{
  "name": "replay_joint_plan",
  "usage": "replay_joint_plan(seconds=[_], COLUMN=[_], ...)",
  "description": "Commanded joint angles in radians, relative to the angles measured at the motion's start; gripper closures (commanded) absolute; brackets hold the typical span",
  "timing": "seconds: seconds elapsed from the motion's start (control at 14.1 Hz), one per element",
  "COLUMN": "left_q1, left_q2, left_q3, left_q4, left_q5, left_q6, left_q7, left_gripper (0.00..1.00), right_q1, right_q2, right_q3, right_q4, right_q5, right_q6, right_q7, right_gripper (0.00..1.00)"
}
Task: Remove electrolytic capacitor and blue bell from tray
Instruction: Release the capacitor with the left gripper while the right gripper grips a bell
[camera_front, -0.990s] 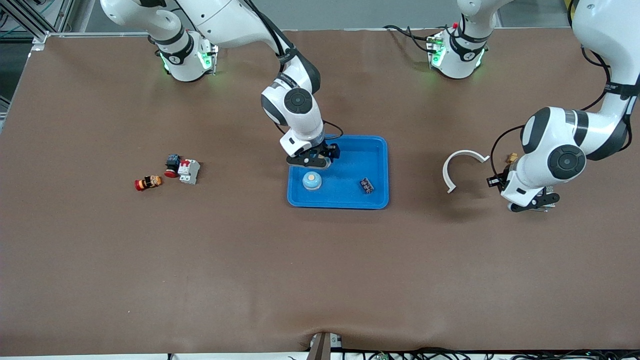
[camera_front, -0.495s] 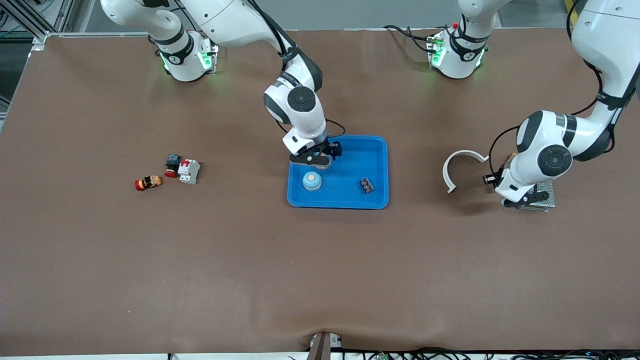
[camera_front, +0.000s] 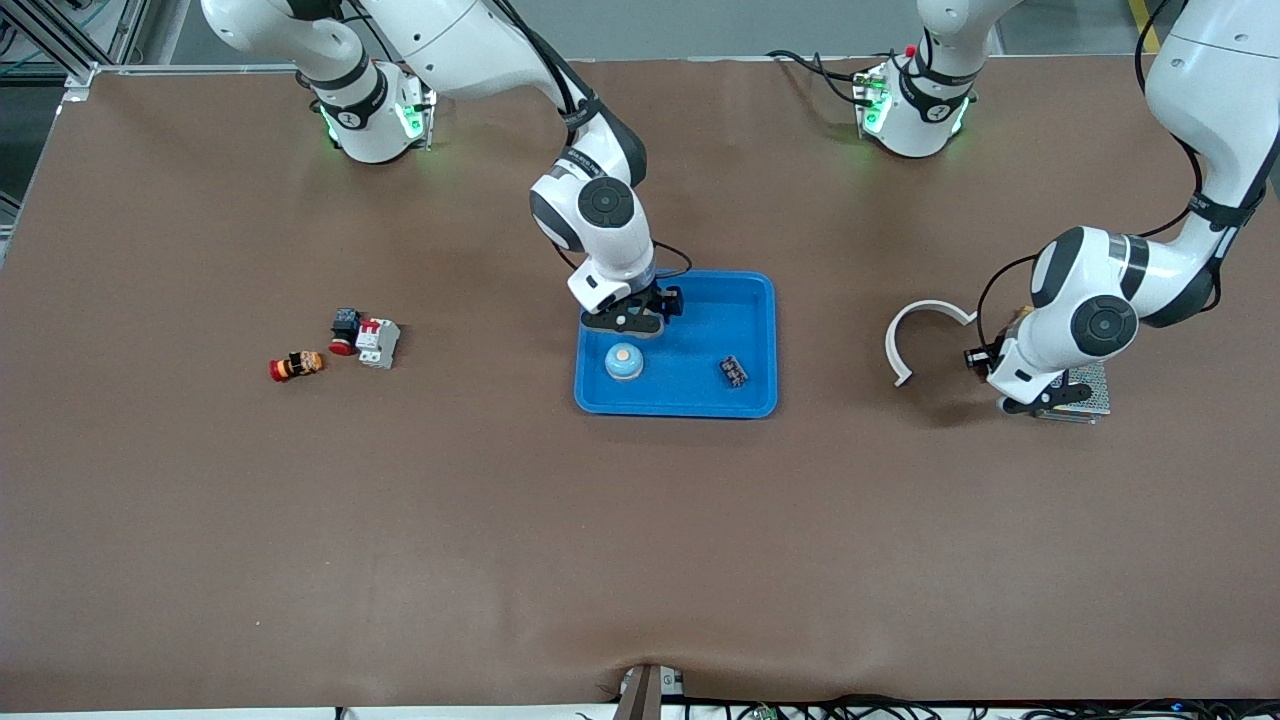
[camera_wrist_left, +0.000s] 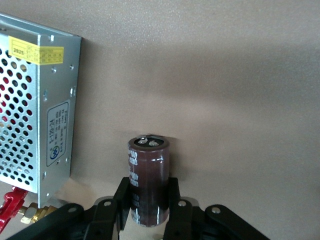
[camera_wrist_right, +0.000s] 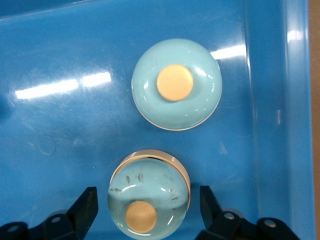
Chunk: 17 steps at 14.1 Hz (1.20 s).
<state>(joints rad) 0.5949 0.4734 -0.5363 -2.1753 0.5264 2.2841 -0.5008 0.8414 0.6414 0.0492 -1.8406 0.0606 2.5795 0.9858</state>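
Half the job looks done, as I judge it. The capacitor, a dark brown can, is out of the tray. The left pincer is clamped on its sides, over the desk just beside a metal mesh box at the left arm's end. Whether its end touches the desk I cannot tell, and it is not yet let go.

Bells are what is left, and the right wrist view shows two pale blue ones in the tray, near each other. The right pincer is low inside the tray with its fingers apart, one on each side of one bell and not touching it. The second bell sits free, nearer the front camera. A small dark part also lies in the tray (not named in the task).
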Motion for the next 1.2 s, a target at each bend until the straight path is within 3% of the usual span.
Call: replay_joint_plan(seconds=[0.0,0.07,0.14,0.28,0.42,0.64,0.92,1.13], left_q1=[0.025,0.025,0.025,0.025,0.023,0.023,0.022,0.008], left_q2=[0.013,0.013,0.011,0.001,-0.021,-0.042,-0.041,-0.029], left_q3=[-0.01,-0.011,-0.011,-0.013,-0.019,-0.082,-0.191,-0.237], left_q4=[-0.005,-0.001,0.0,0.005,0.022,0.052,0.207,0.302], left_q5=[0.026,0.026,0.026,0.024,0.012,0.0,-0.106,-0.156], left_q6=[0.02,0.02,0.02,0.017,0.006,-0.03,-0.236,-0.307], left_q7=[0.005,0.004,0.005,0.002,-0.002,-0.013,-0.012,-0.015], left_gripper=[0.34,0.08,0.0,0.0,0.0,0.0,0.0,0.0], right_q1=[0.016,0.016,0.016,0.016,0.016,0.013,0.013,-0.002], right_q2=[0.017,0.017,0.017,0.015,0.014,0.0,-0.081,-0.153], right_q3=[-0.015,-0.015,-0.015,-0.015,-0.014,-0.014,-0.012,-0.012], right_q4=[0.024,0.024,0.024,0.024,0.024,0.024,0.023,0.023], right_q5=[-0.013,-0.013,-0.013,-0.013,-0.011,-0.008,-0.005,-0.005], right_q6=[0.001,0.001,0.001,-0.001,-0.005,-0.021,-0.122,-0.225], right_q7=[0.013,0.013,0.013,0.013,0.013,0.008,0.013,0.001], right_gripper=[0.47,0.53,0.61,0.69,0.69,0.69,0.69,0.69])
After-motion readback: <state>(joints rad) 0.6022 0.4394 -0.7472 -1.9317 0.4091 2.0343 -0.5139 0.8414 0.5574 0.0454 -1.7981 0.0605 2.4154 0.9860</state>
